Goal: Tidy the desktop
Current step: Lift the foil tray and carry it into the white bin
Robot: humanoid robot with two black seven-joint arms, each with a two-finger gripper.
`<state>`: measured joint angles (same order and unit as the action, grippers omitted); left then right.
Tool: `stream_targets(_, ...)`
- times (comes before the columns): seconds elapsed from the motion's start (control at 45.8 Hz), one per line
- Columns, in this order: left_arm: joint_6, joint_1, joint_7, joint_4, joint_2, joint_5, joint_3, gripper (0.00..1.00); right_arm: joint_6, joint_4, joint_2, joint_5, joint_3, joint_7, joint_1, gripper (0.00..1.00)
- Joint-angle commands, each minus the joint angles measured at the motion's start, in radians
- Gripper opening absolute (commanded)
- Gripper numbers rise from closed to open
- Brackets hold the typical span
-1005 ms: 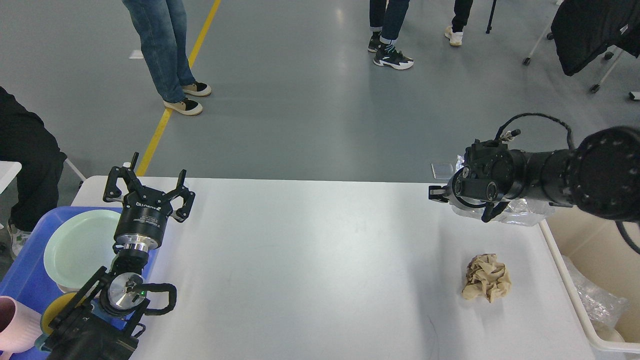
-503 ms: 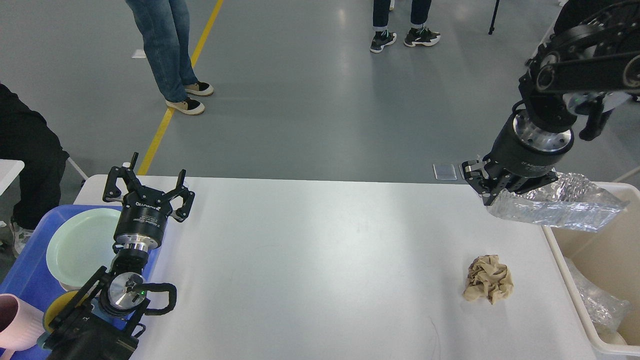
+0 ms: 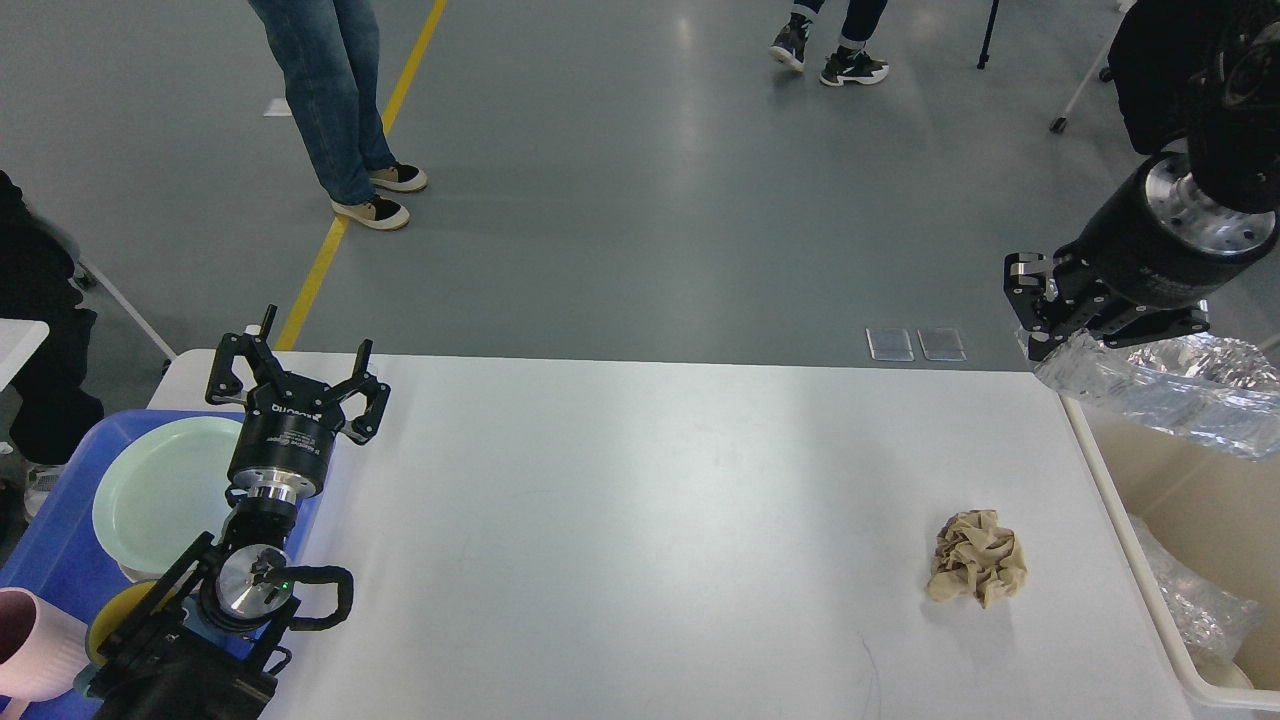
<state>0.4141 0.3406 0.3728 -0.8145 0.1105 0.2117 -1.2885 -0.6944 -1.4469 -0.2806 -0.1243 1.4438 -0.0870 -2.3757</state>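
Desktop bears crumpled paper; left pincer released, right pincer grasping plastic wrap.

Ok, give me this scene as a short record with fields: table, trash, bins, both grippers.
table: white desktop
trash left on it: crumpled brown paper, near the right edge
right gripper: shut on a clear plastic wrapper, held over the cream bin
left gripper: open, holding nothing, beside the blue tray
in the tray: pale green plate
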Motion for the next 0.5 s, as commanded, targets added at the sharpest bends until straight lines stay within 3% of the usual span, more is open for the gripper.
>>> stream_targets(0.0, 0.0, 0.0, 0.0, 0.0, 0.0, 0.0, 0.0, 0.96, 0.073, 0.013, -0.034, 0.0, 0.033, 0.0, 0.029, 0.0)
stream_targets(0.175, 0.0, 0.0, 0.0, 0.0, 0.0, 0.0, 0.0, 0.96, 0.285, 0.108, -0.196, 0.003, 0.072, -0.02, 0.219, 0.0)
stream_targets(0.35, 0.0, 0.0, 0.002, 0.0, 0.0, 0.0, 0.0, 0.96, 0.351, 0.354, -0.318, -0.001, 0.004, -0.02, 0.475, 0.0)
stream_targets(0.481, 0.0, 0.0, 0.002, 0.0, 0.0, 0.0, 0.0, 0.96, 0.362, 0.591, -0.4, -0.04, -0.184, -0.02, 0.731, 0.0)
